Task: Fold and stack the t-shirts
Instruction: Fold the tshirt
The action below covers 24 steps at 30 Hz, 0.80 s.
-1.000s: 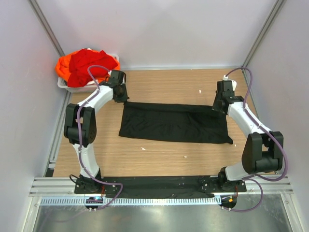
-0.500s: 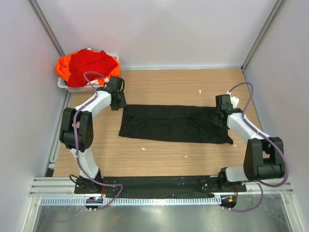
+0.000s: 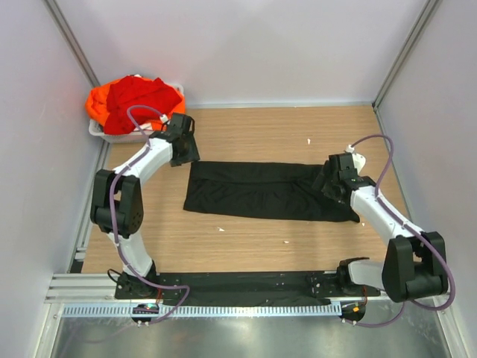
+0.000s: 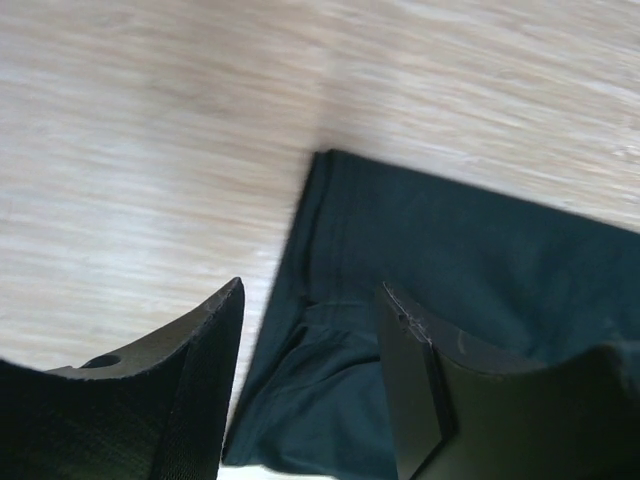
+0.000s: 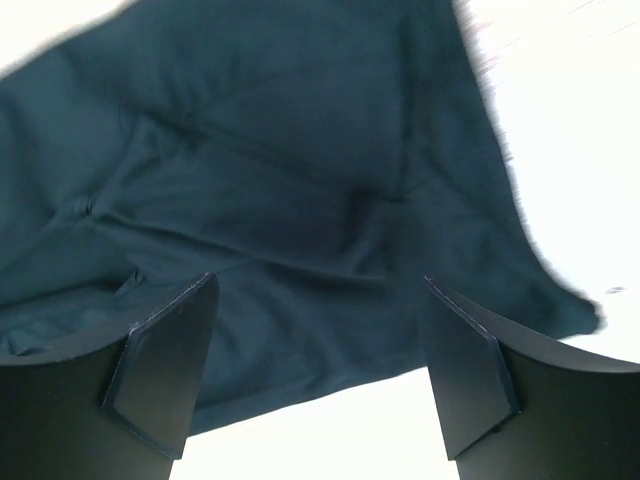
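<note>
Left gripper [image 4: 310, 290] hanging open over corner of black shirt [image 3: 261, 192] | right gripper [image 5: 318, 283] hanging wide open over its other end

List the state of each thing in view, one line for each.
Black cloth t-shirt: folded into a long strip, lying flat, unheld.
Red cloth t-shirt: crumpled in the white plastic tub.
Orange cloth t-shirt: crumpled, partly under the red one.
Left gripper: open.
Right gripper: open.
</note>
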Motion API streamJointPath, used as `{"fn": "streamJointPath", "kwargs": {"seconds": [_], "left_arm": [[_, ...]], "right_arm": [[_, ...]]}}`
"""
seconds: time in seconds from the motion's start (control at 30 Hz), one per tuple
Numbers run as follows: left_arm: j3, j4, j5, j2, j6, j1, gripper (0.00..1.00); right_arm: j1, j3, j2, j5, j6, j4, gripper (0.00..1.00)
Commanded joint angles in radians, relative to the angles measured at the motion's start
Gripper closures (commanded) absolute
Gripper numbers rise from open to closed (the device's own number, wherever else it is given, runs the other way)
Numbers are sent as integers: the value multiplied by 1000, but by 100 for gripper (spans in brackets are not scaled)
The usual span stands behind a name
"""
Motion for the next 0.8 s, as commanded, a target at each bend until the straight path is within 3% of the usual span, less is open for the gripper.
{"fn": "streamJointPath", "kwargs": {"seconds": [0.0, 0.2, 0.4, 0.5, 0.63, 0.77], "left_arm": [[61, 19, -7, 61, -9, -54, 44], [89, 28, 0, 141, -9, -115, 47], [20, 28, 20, 157, -27, -134, 51], [-64, 33, 28, 138, -47, -138, 52], [-181, 45, 45, 74, -84, -169, 54], [-304, 57, 42, 2, -127, -248, 55]], "right_arm": [[22, -17, 72, -52, 68, 42, 15], [56, 0, 222, -70, 81, 80, 14], [62, 93, 398, -46, 62, 95, 14], [63, 226, 539, 12, 12, 77, 14], [63, 572, 763, 37, -50, -27, 14], [74, 847, 957, -82, -91, -59, 16]]}}
